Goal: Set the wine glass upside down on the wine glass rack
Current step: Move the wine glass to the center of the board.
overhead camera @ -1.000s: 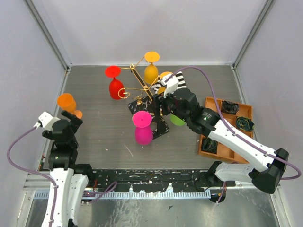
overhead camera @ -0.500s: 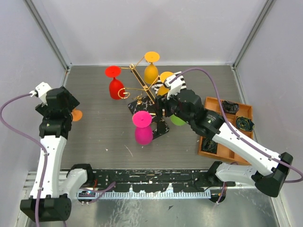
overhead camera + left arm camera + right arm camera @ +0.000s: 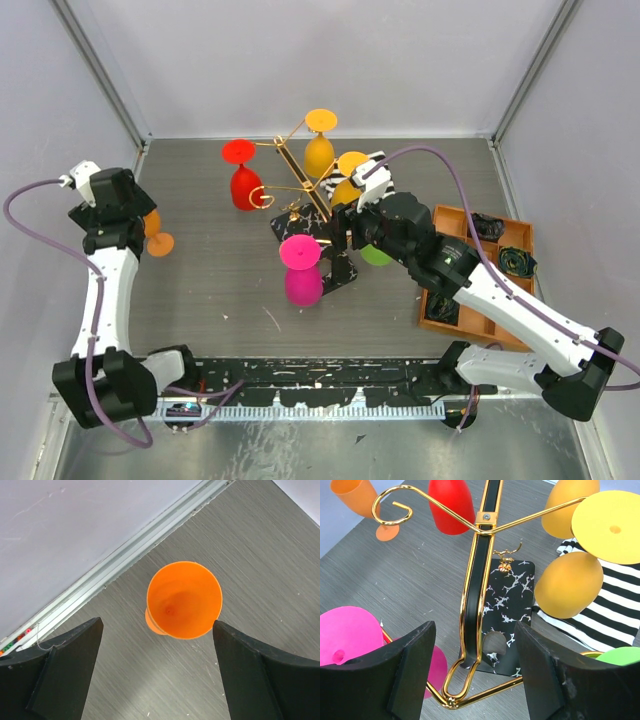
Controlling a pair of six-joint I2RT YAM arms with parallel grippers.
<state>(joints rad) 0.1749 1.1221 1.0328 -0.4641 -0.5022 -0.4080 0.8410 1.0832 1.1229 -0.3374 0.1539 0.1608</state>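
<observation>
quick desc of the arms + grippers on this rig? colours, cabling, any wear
The left arm and right arm have white links and black joints. A purple cable loops off each wrist. The left gripper and right gripper have broad matte black fingers. The right's fingers show whitish scuffs.

1. Looking straight down into an orange wine glass [image 3: 184, 600], standing upright with its open mouth facing up.
2. Showing only a sliver of the foot [image 3: 149, 621] past the bowl's lower-left side.
3. Resting on the grey, wood-grained bench [image 3: 260, 540], close to the edge carrying a silver rail [image 3: 125, 555].
4. Crossing the view diagonally along that edge, from lower left to upper right, and bordering a pale wall [image 3: 60, 525] beyond.
5. Framing the glass with the left gripper [image 3: 157, 624], spread wide, black fingers [image 3: 65, 665] at the view's lower left and lower right, touching neither bowl nor foot.
</observation>
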